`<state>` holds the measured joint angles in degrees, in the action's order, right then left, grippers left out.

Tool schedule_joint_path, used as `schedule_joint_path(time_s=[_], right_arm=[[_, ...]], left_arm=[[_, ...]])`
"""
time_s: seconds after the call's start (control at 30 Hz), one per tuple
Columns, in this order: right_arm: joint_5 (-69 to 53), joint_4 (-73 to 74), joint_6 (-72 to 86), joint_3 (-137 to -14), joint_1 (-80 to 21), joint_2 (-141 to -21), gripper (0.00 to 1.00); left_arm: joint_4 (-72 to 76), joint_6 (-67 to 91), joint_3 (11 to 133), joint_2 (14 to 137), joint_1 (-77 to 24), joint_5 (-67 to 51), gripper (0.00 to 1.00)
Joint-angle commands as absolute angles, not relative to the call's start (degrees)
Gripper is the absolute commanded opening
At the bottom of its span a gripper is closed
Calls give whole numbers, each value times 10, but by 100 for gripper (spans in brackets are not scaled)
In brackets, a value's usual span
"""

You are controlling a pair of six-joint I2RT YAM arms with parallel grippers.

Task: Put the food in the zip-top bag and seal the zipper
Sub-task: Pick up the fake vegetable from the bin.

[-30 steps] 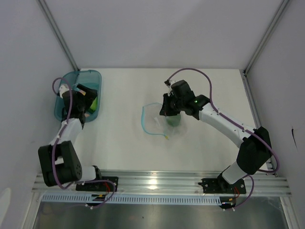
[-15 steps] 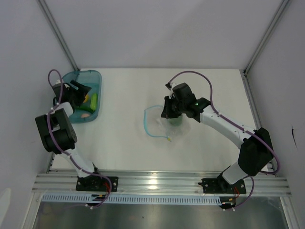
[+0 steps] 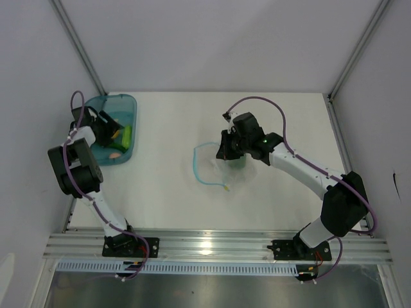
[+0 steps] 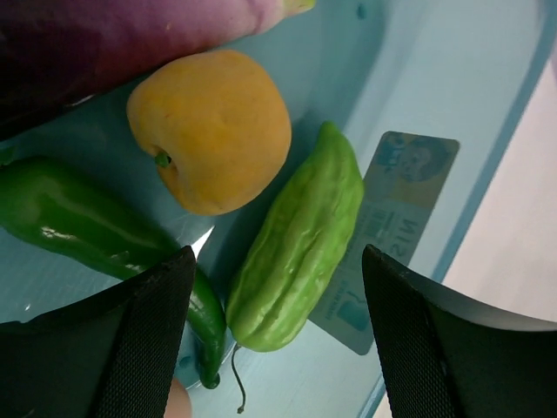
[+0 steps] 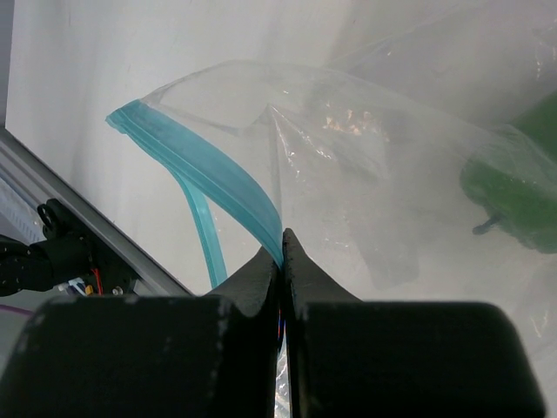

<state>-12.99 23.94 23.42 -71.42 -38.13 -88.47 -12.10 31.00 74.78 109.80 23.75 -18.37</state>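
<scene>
Teal translucent tub [image 3: 125, 100], far left: my left gripper [image 4: 278, 261] hangs spread over a bumpy green cucumber-like piece [image 4: 300, 239]; my right gripper [image 5: 283, 239] pinches the light-blue zipper strip [image 5: 200, 165] of the clear plastic bag [image 5: 365, 174].

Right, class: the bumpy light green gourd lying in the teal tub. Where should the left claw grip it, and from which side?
Probably across its middle, from straight above. The gourd lies flat and long, so its narrow width suits the left claw, open over it. Turn the fingers square to its length; the orange fruit and pepper crowd one side.
</scene>
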Motion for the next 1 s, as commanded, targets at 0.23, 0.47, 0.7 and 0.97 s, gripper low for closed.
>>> schedule_joint_path(time_s=[0.23, 0.47, 0.7, 0.97], right_arm=[[-137, 215, 235, -704, -382, -849, 0], [-140, 214, 236, -705, -384, -847, 0], [-138, 218, 233, -706, -384, -846, 0], [-139, 216, 231, -710, -384, -842, 0]], left_arm=[[-182, 284, 785, 1114, 217, -166, 79], [-261, 234, 850, 1131, 181, -89, 76], [-288, 227, 879, 1154, 178, -89, 66], [-322, 217, 910, 1178, 179, -82, 53]])
